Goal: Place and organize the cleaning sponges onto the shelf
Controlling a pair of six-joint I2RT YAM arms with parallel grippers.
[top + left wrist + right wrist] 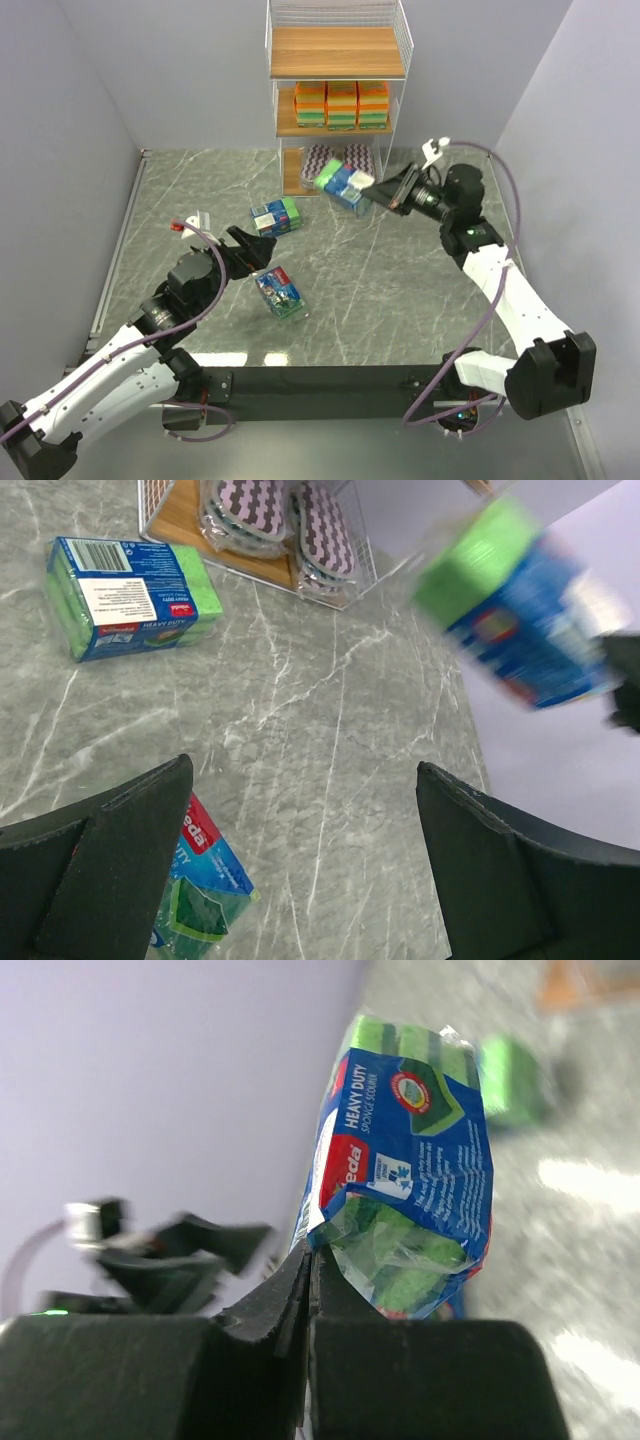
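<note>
From above, three blue-green sponge scourer packs are in sight. The held pack hangs in the air just in front of the lowest tier of the shelf, pinched by the right gripper. The far pack lies on the marbled table, left of centre. The near pack lies tilted just beside the left gripper, whose jaws are spread with nothing between them. The shelf has three wooden boards in a white wire frame. Its middle tier carries three stacks of orange blocks and its bottom tier two oval pads with purple-white wavy stripes.

The left wrist view shows two black fingers wide apart, with the near pack partly under the left one. The far pack lies flat with its barcode up, the held pack is a blur at the right, and both pads lie flat.

In the right wrist view the fingers press tight on the clear edge of the held pack's wrapper. The pack is printed blue with "Heavy Duty" and has green sponge inside.
</note>
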